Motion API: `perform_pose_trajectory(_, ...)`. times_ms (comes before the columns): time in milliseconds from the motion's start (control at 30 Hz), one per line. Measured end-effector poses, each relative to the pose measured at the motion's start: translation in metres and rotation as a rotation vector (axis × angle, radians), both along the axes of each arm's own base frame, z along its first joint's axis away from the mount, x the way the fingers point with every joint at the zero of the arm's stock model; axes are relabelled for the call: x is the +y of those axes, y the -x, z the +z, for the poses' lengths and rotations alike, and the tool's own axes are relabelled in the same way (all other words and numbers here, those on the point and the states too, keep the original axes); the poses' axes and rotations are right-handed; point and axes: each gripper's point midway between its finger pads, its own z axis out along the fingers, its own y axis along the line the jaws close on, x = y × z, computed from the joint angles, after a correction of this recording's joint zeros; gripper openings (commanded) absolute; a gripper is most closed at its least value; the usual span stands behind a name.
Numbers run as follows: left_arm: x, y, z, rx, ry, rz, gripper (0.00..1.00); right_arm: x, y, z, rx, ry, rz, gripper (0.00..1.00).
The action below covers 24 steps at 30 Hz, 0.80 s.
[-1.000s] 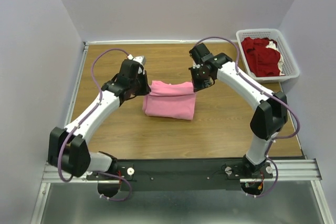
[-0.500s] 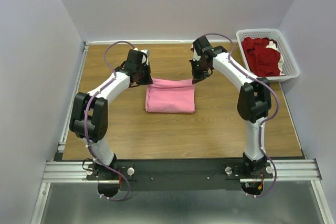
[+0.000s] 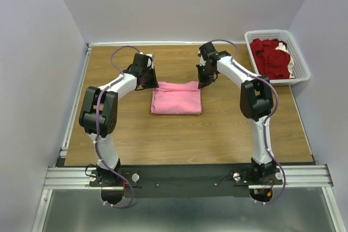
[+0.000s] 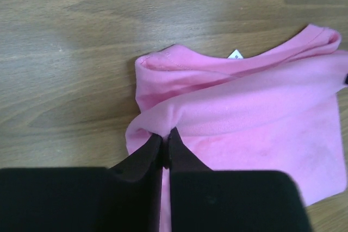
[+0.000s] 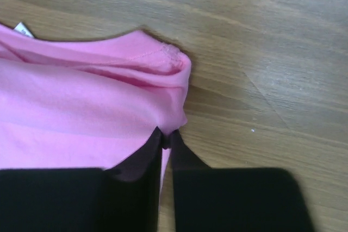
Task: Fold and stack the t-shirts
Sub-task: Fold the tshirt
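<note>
Left gripper (image 4: 165, 138): jaws pinched shut on a thin fold of the pink t-shirt (image 4: 255, 118) at its far-left corner; right gripper (image 5: 165, 137): jaws likewise closed on the far-right corner fold. The shirt lies folded into a rectangle mid-table (image 3: 228, 129), its far edge spanning the two grippers, collar label showing.

Risks, judged: if one jaw lets go before the other, the top layer may drag askew; cloth snagged between the fingers on lift-off could peel the fold open; both bites look shallow, so a slip is possible.

Hard to make out: how many layers each jaw holds; the sleeves, tucked out of sight; the count of dark red t-shirts (image 3: 272, 58) heaped in the white basket (image 3: 266, 32), well apart at far right.
</note>
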Motion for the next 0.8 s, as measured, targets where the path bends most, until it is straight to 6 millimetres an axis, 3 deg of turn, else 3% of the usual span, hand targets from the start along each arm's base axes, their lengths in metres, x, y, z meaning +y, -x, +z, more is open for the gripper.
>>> perform_pose_trajectory(33,0.0,-0.001,0.0,-0.001,0.003,0.003,0.38,-0.001,0.002,-0.006,0.007,0.001,-0.008,0.27)
perform_pose_trajectory(100,0.0,-0.003,0.002,-0.015,0.0,0.0,0.49,-0.003,0.005,-0.012,0.014,0.002,-0.017,0.39)
perform_pose_trajectory(200,0.006,-0.003,0.007,-0.035,-0.014,0.027,0.54,-0.009,0.009,-0.009,-0.005,-0.004,-0.039,0.43)
perform_pose_trajectory(267,0.013,0.001,0.018,-0.069,-0.02,0.059,0.54,-0.014,0.011,0.008,-0.054,-0.015,-0.047,0.43)
perform_pose_trajectory(400,0.026,0.026,0.064,-0.203,0.016,0.114,0.46,-0.012,0.009,0.071,-0.231,-0.101,-0.044,0.43)
perform_pose_trajectory(467,0.024,0.036,0.091,-0.285,0.057,0.113,0.36,-0.005,0.013,0.107,-0.326,-0.193,-0.015,0.4)
perform_pose_trajectory(567,0.006,0.046,0.111,-0.361,0.119,0.075,0.18,0.011,0.021,0.128,-0.39,-0.316,0.05,0.34)
perform_pose_trajectory(667,-0.016,0.058,0.089,-0.328,0.16,0.018,0.09,0.027,0.03,0.111,-0.371,-0.413,0.103,0.31)
perform_pose_trajectory(800,-0.025,0.057,0.048,-0.234,0.162,0.015,0.02,0.043,0.041,0.057,-0.242,-0.488,0.129,0.29)
